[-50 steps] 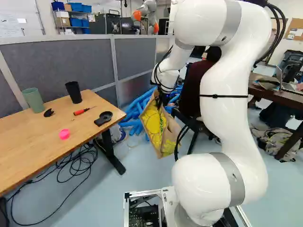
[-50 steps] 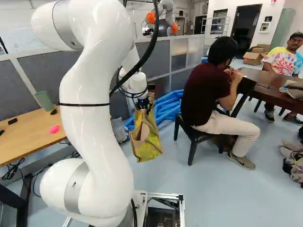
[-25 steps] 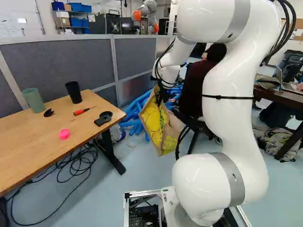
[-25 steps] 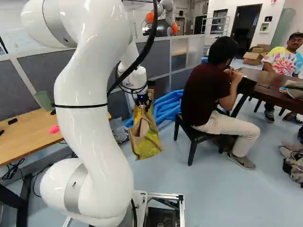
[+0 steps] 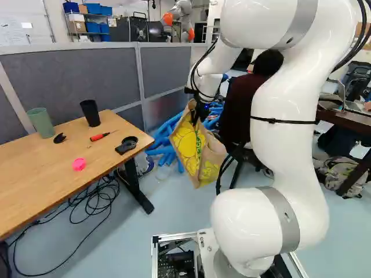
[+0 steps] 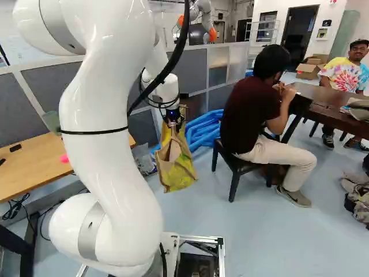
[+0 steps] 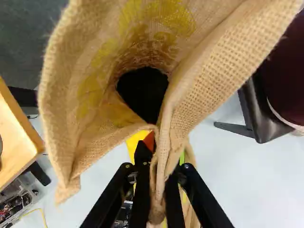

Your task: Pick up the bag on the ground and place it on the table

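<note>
My gripper [image 6: 173, 122] points down at the end of the arm, left of the middle in the right base view. Burlap with yellow print makes up the bag [image 5: 191, 152], which hangs tilted below the gripper, off the floor. In the wrist view the gripper [image 7: 159, 175] is shut on a fold of the bag's rim [image 7: 209, 90], a finger on either side; the bag's dark opening lies just ahead of the fingertips. The wooden table [image 5: 35, 174] stands at the left of the left base view, apart from the bag.
On the table are a green cup [image 5: 40, 123], black cup [image 5: 90, 113], pink object [image 5: 79, 164] and red screwdriver [image 5: 103, 136]. Blue tubes [image 6: 204, 130] lie behind the bag. A seated person [image 6: 259, 109] is close beside it. Grey partitions stand behind; another robot [image 5: 181, 17] is beyond.
The arm's upper links have shifted, and the gripper has risen slightly with the bag held in it. The base has stayed put.
</note>
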Controlling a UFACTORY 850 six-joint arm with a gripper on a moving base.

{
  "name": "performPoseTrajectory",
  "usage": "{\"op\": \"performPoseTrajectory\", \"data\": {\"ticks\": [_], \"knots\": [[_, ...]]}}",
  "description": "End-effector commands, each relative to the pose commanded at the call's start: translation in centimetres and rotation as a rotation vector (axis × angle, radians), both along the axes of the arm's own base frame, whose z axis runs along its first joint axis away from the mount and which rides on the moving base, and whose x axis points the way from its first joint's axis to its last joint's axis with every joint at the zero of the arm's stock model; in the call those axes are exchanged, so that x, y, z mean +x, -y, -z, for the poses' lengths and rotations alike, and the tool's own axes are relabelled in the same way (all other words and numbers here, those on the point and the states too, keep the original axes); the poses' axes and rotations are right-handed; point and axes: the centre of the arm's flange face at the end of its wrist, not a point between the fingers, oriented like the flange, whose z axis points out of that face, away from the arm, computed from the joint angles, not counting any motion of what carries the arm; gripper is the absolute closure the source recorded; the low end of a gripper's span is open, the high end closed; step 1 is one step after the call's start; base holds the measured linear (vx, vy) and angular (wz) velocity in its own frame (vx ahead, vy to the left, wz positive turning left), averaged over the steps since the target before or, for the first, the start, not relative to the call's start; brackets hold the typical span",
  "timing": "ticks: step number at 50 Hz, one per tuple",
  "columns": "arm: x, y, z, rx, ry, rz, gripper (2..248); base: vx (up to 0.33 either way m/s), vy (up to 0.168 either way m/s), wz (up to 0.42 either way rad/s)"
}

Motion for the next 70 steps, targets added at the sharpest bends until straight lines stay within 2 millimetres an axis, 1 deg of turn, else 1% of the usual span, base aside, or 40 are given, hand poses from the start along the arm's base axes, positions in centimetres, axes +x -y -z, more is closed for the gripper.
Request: {"op": "performPoseTrajectory", "data": {"ticks": [70], "knots": [[-0.3,-0.6,-9.3,0.039,-0.018,-0.042,215,0.000,0.000,0.000]]}}
